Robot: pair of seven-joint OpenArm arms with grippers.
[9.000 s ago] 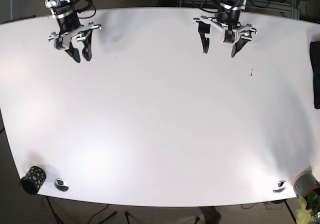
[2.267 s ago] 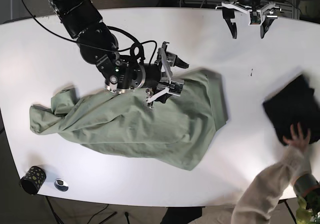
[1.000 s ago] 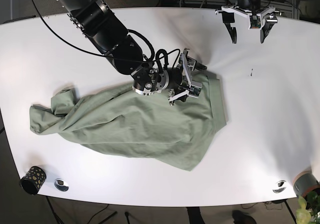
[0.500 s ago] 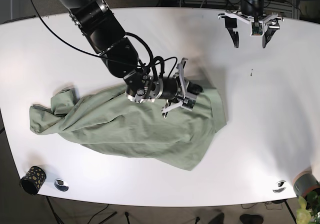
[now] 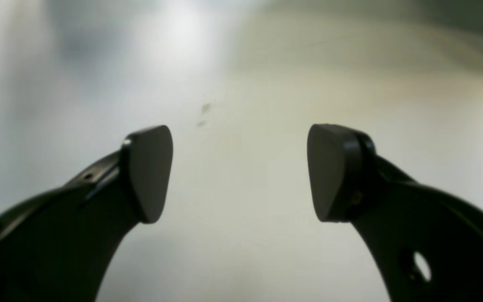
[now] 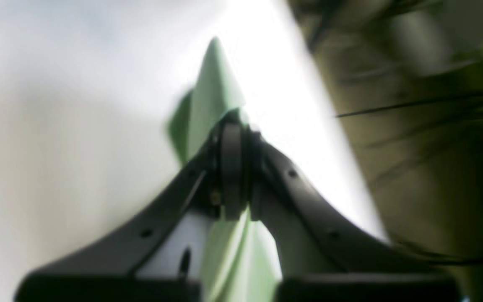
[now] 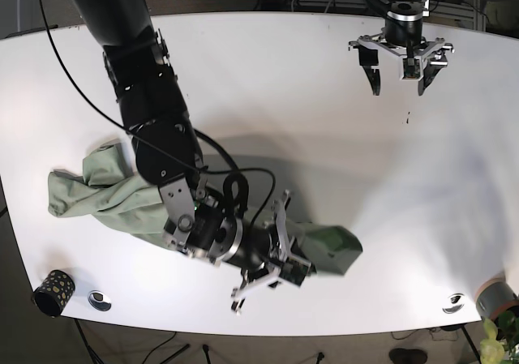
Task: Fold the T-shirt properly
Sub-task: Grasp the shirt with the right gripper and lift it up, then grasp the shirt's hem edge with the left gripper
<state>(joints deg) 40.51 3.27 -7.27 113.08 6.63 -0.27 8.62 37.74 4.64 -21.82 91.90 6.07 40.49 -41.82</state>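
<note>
The right arm is stretching from the upper left down to the lower middle of the base view, and the right gripper [image 7: 284, 259] is pinching green cloth between closed fingers. The left gripper [image 7: 400, 66] is hanging at the upper right, its fingers [image 5: 149, 172] spread wide.

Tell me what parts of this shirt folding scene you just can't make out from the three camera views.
- T-shirt: in the base view, the right arm covers its middle, so the fold line is hidden.
- Right gripper: the right wrist view is blurred; it is shut on green cloth, but which edge of the shirt cannot be told.
- Left gripper: the left wrist view shows a soft-focus table; most of the shirt is out of frame.
- Small cup: pattern too small to read.
</note>
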